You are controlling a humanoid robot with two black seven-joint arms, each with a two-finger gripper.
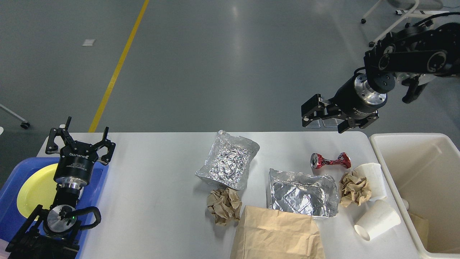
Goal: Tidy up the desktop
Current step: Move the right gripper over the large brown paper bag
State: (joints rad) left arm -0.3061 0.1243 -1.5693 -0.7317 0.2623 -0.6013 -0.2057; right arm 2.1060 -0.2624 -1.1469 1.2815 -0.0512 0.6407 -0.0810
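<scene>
above the far right edge of the desktop [154, 201], the right gripper [322, 119] hung in the air with its two fingers spread apart and nothing between them, pointing almost straight down. just below and toward the robot from it lay a crushed red can [330, 160] on the white surface, and nearer still were a crumpled ball of brown paper [355, 188] and two white paper cups, one [372, 178] touching the paper ball and the other [377, 220] tipped on its side near the front edge. left of these sat a foil tray [301, 192], its front edge overlapped by a flat brown paper bag [276, 234], with a second foil tray [228, 163] farther left and another brown paper ball [224, 205] just in front of it. a cream bin [413, 169] stood beside the table's right end. at the far left, the left gripper [79, 141] was held level, pointing forward, with its fingers wide open, holding nothing, over a blue tray [102, 181] that carried a yellow plate [36, 189]. the desktop itself spanned the lower middle of the view, from the blue tray to the bin.
</scene>
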